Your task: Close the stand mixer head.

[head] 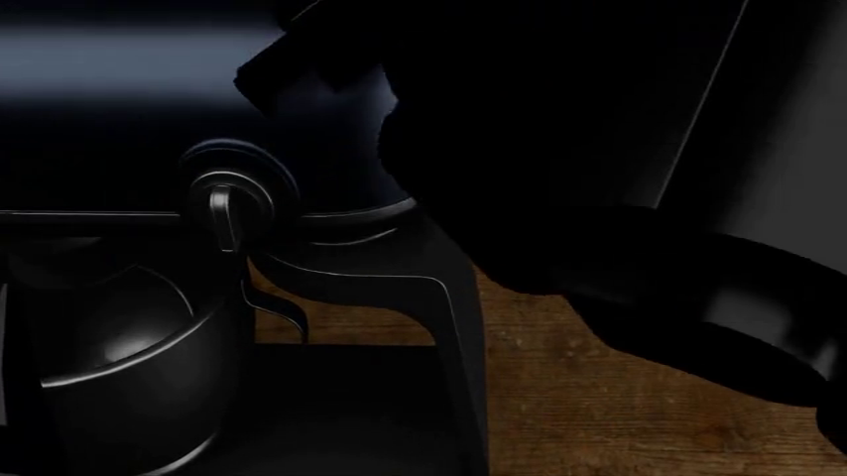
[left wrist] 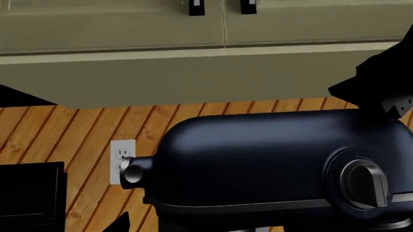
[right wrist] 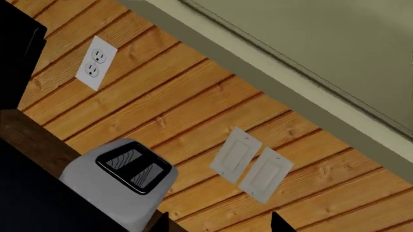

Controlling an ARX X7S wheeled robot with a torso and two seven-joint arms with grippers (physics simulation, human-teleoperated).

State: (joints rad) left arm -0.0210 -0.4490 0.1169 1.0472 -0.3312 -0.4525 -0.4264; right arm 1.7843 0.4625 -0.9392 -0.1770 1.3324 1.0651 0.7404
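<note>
The stand mixer head [left wrist: 258, 154] is a glossy black-navy oblong that fills the left wrist view. It lies level, with its round hub cap and lever [left wrist: 364, 182] facing the camera. In the head view the head [head: 119, 109] sits over the black bowl [head: 119, 357] on the curved neck [head: 443, 297]. My left gripper [left wrist: 206, 228] is close in front of the head. Both of its fingertips [left wrist: 121, 224] show, apart at the bottom edge of the view, and it holds nothing. My right gripper [right wrist: 221, 224] is open and empty and faces the wall. A black arm part [left wrist: 380, 82] lies over the head's rear top.
A grey-white toaster [right wrist: 119, 181] stands on the wooden counter [head: 596, 397] by the plank wall. The wall carries an outlet [left wrist: 123, 159] and two switch plates [right wrist: 252, 169]. Green cabinets [left wrist: 193, 29] hang above. A black boxy thing [left wrist: 32, 193] stands beside the mixer.
</note>
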